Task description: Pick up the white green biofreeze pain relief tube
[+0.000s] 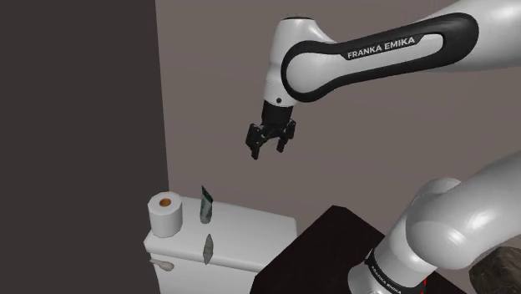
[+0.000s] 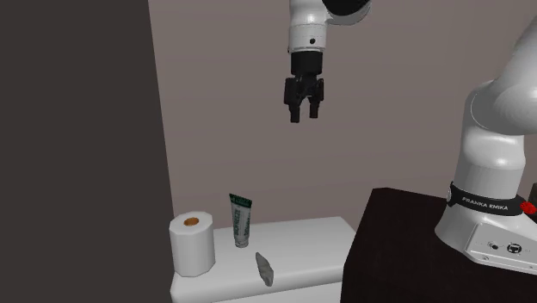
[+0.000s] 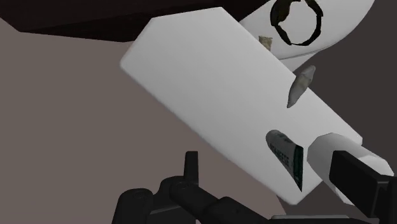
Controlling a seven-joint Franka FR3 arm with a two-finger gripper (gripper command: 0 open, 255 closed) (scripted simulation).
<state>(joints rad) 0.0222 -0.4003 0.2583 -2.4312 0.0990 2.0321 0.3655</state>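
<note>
Starting from my end, the dark stand [image 1: 327, 250] sits low at the shoulder view's right, with the arm reaching up and out over it. The gripper [image 1: 268, 152] hangs high in open air in front of the wall [image 1: 376, 175], fingers spread apart with nothing between them. It is well above everything on the white tank lid [image 1: 250, 235] beyond the stand.

As I judge it, the pickup has barely begun. Nothing is grasped, and no descent toward the lid is evident. All of the real work is left: bringing the hand down over the target, closing on it, and lifting it off.

Farther out on the lid, a small grey object [image 1: 207, 249] lies flat near the front edge. Behind it the biofreeze tube [image 1: 204, 206] stands on end, untouched. It is just beside a toilet roll [image 1: 165, 215] at the lid's far corner, apart from the roll as far as I can tell.

In the second exterior view the tube [image 2: 241, 220] has a dark green band across its wider top end. The white body below narrows and carries green print too small for me to read. It looks slim and flat-sided. I expect it to tip easily if one finger nudges it before the other.
</note>
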